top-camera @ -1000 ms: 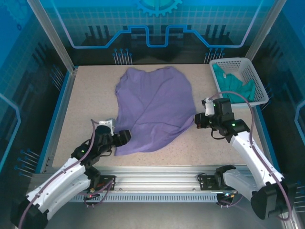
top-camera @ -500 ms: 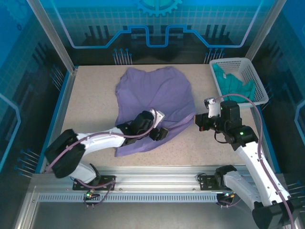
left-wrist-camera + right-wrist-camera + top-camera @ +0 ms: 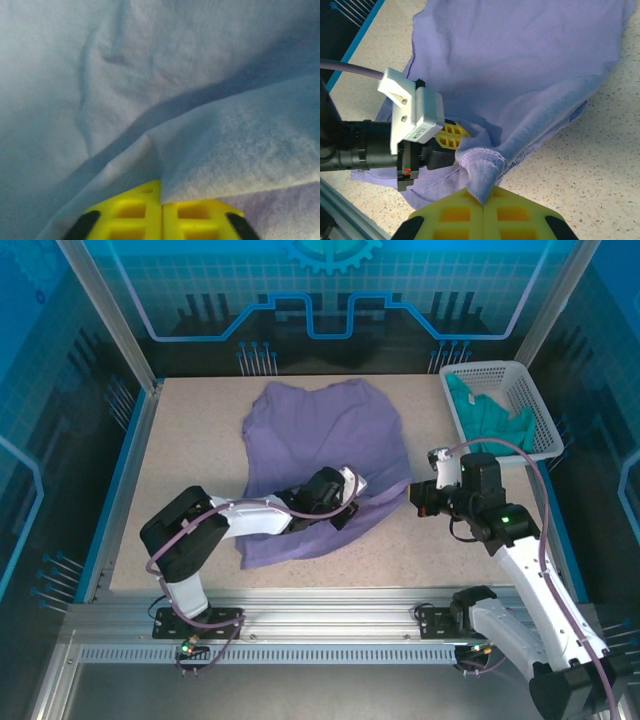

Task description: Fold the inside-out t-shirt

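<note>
The inside-out t-shirt (image 3: 320, 435), we judge, is soft, light and floppy. Our left hand (image 3: 161, 192) and right hand (image 3: 483, 199) both pinch it closed, and its seamed edges hold best.

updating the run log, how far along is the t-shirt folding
Done: nothing yet. The lavender-purple soft-fabric t-shirt lies mostly spread and wrinkled on the speckled beige table, with no clean fold. In hand: the left claw and right claw are each shut on cloth at the shirt's near-right part. To do: every fold.
</note>
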`<act>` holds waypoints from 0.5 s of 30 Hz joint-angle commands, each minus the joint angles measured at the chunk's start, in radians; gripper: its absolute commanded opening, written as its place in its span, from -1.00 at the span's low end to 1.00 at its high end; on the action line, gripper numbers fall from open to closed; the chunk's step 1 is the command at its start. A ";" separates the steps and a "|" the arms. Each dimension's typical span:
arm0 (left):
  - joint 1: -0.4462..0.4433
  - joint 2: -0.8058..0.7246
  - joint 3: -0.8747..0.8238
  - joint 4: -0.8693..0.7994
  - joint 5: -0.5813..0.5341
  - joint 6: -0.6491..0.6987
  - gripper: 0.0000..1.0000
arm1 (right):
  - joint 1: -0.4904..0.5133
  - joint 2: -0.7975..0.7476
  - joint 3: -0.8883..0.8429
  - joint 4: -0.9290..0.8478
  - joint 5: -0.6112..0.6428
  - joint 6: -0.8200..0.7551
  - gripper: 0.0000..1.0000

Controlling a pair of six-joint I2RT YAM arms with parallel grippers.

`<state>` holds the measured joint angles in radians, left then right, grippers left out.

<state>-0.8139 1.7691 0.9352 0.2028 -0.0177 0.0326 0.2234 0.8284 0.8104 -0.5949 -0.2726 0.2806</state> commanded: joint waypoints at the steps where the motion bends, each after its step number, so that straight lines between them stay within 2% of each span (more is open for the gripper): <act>1: 0.028 -0.046 0.009 0.049 0.028 -0.024 -1.00 | 0.002 0.004 -0.003 -0.026 0.036 0.007 -1.00; 8: 0.122 -0.245 -0.088 0.111 0.122 -0.149 -1.00 | 0.004 0.024 -0.005 -0.014 0.097 0.022 -1.00; 15: 0.130 -0.435 -0.072 -0.024 0.150 -0.209 -1.00 | 0.006 0.123 0.037 0.075 0.214 0.056 -1.00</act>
<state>-0.6800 1.3941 0.8520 0.2317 0.0826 -0.1223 0.2237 0.9112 0.8135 -0.5686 -0.1360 0.3149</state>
